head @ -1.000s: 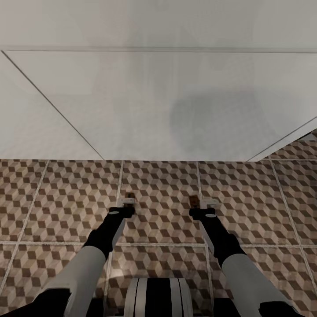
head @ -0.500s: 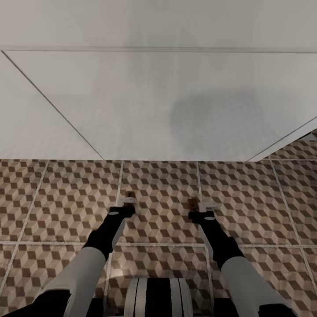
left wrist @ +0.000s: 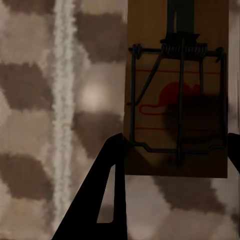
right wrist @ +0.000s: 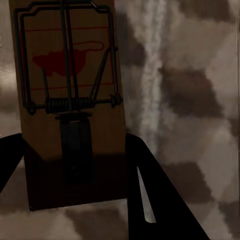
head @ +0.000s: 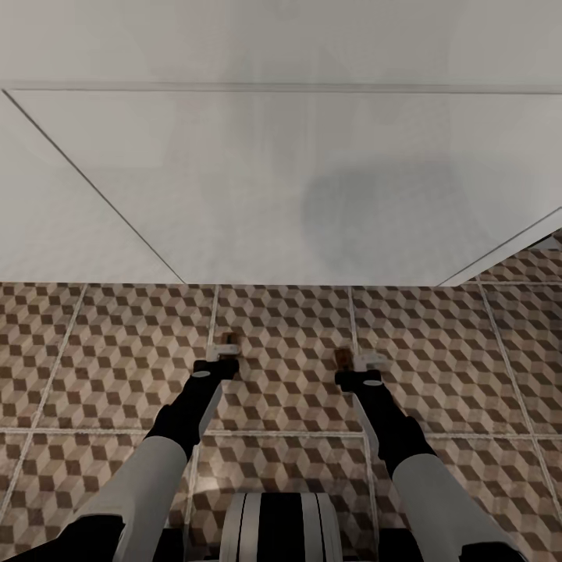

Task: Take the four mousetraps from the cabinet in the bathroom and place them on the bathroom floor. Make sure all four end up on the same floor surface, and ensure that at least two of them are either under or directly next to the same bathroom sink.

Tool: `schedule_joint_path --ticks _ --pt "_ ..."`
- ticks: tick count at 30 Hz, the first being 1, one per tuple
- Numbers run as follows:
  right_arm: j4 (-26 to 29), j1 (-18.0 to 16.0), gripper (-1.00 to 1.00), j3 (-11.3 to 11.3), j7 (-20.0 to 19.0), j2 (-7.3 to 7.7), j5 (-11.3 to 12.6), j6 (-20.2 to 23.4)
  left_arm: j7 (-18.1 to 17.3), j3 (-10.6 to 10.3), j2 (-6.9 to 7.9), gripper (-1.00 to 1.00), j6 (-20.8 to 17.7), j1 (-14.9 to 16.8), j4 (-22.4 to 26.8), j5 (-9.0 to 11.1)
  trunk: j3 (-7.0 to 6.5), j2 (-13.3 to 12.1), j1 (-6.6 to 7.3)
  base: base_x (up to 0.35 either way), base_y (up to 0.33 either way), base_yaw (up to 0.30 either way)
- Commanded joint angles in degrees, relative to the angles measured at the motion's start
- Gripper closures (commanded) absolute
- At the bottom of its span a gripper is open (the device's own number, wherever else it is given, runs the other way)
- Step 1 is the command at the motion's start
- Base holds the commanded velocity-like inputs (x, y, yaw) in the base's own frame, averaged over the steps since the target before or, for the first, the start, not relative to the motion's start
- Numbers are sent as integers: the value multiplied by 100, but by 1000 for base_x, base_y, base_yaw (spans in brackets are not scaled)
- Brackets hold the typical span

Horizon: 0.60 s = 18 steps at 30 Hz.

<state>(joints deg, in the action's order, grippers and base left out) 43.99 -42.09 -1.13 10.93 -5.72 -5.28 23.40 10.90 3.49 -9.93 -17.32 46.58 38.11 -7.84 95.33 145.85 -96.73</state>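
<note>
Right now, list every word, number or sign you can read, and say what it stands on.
No words or numbers can be read.
Left mousetrap: a red mouse shape between thin red lines, no letters.
Right mousetrap: the same red mouse mark and lines, no letters.
Floor: a cube pattern, no text.

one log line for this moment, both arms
left gripper: shut on mousetrap | right gripper: shut on second mousetrap | both low over bathroom floor | white basin unit ahead
</note>
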Motion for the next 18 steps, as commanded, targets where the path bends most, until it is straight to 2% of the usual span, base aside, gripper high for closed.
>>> schedule_joint_path --ticks 1,18 --pt "25 -1 100 -13 31 1 -40 15 -5 9 -7 100 -34 1 14 -68 3 1 1 0 0 0" --pt "185 -3 100 2 101 -8 -49 -140 0 -49 -7 100 -117 141 -197 -48 3 1 1 0 0 0"
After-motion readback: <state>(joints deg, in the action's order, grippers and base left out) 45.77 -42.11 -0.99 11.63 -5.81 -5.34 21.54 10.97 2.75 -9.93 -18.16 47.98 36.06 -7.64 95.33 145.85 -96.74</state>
